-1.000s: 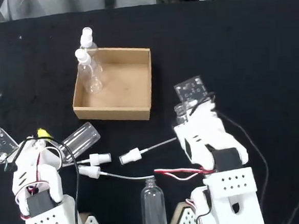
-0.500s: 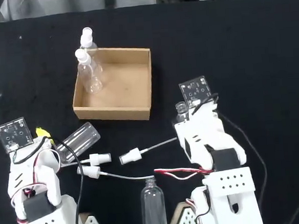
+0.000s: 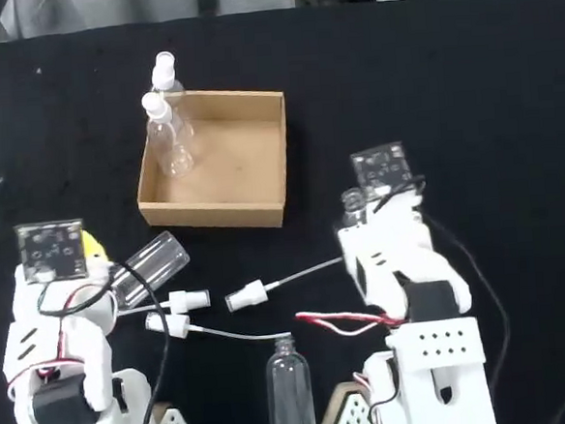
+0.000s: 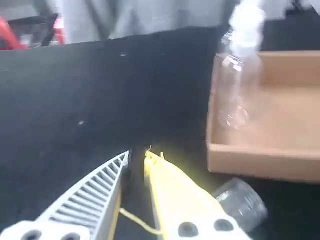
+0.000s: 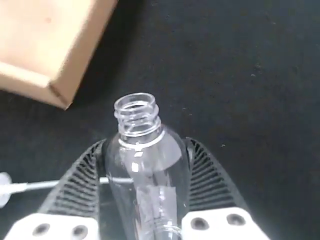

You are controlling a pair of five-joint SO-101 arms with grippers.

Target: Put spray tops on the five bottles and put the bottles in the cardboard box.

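Observation:
The cardboard box (image 3: 212, 215) sits at the upper left with one capped bottle (image 3: 168, 135) standing inside it. A second capped bottle (image 3: 164, 75) stands at its far corner. My right gripper (image 3: 356, 228) is shut on an open-necked clear bottle (image 5: 140, 135), held right of the box. My left gripper (image 4: 137, 159) is nearly shut and empty, near a topless bottle lying on the table (image 3: 150, 264). Three loose spray tops (image 3: 187, 300) (image 3: 169, 324) (image 3: 249, 294) lie between the arms. Another topless bottle (image 3: 288, 386) stands at the front edge.
Black cloth covers the table (image 3: 469, 102). A red and white cable (image 3: 339, 323) runs by the right arm's base. The left wrist view shows the box wall (image 4: 260, 160) and the capped bottle (image 4: 239, 75) beyond the fingers.
The left arm has swung its wrist up and to the right, away from the lying bottle. The right arm has shifted slightly right with its bottle.

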